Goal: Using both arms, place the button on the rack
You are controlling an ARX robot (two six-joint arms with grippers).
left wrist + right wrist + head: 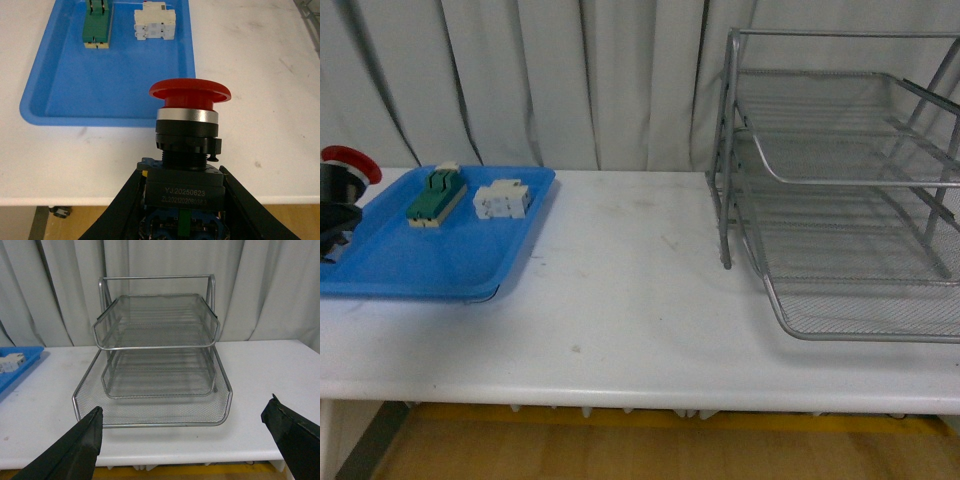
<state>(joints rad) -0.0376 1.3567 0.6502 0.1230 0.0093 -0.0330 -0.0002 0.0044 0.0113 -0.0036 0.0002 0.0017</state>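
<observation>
Gripping the button (190, 95) by its boxy black body, the left gripper (182, 195) is clamped shut, fingers (127, 197) pressed against both sides. Body label reads "YJ:20250623"; the line beneath is too fine to read surely. Front view puts the button at the left end of the blue tray (105, 95), red cap uppermost. Right gripper (184, 410) is spread wide, empty, facing the rack (155, 347), which stands well right of the tray.

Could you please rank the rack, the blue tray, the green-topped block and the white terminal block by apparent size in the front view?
The rack, though cropped by the frame.
The blue tray.
The green-topped block and the white terminal block, too alike to rank.
</observation>
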